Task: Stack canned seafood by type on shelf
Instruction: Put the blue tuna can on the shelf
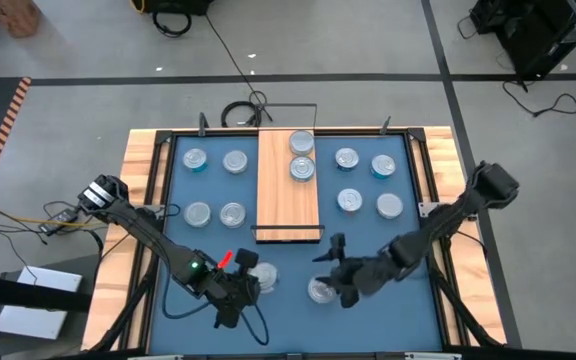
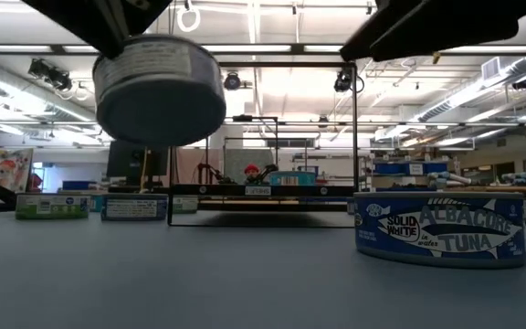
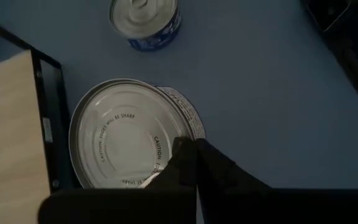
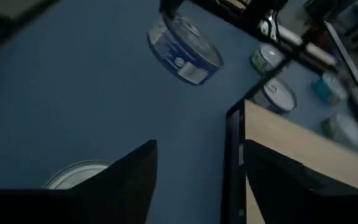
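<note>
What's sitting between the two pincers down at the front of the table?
One tin standing on the blue table, next to the open right pincer. The left pincer holds another tin raised. The high view shows it.

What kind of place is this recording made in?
Probably a robotics lab or workshop. The low view shows a large hall with ceiling light strips and workbenches. The high view shows cables on a grey concrete floor around the blue table.
</note>
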Motion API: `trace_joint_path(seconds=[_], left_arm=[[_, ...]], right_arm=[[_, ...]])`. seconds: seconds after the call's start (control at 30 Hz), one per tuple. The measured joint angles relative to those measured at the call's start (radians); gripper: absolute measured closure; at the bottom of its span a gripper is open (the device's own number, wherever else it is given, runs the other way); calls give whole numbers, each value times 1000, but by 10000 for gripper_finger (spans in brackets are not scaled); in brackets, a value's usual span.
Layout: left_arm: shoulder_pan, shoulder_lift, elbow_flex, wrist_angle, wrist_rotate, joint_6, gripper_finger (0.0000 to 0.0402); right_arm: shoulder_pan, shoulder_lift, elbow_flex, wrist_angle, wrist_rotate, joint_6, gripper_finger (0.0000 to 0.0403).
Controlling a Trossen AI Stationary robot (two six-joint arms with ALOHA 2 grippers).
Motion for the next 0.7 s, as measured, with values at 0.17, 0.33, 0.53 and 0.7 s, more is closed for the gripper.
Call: trace_joint_path(seconds=[0.17, 0.33, 0.53, 0.7], left_arm=[[0, 0, 0, 66, 0, 7, 401], [0, 0, 0, 108, 0, 6, 401], [0, 0, 0, 120, 2, -18, 401], [-1, 0, 0, 143, 8, -19, 401]], right_arm=[[39, 150, 134, 1, 118, -111, 120], [57, 281, 264, 0, 213, -260, 103], [74, 401, 397, 2, 280, -403, 101], [67, 465, 471, 1, 301, -485, 105]])
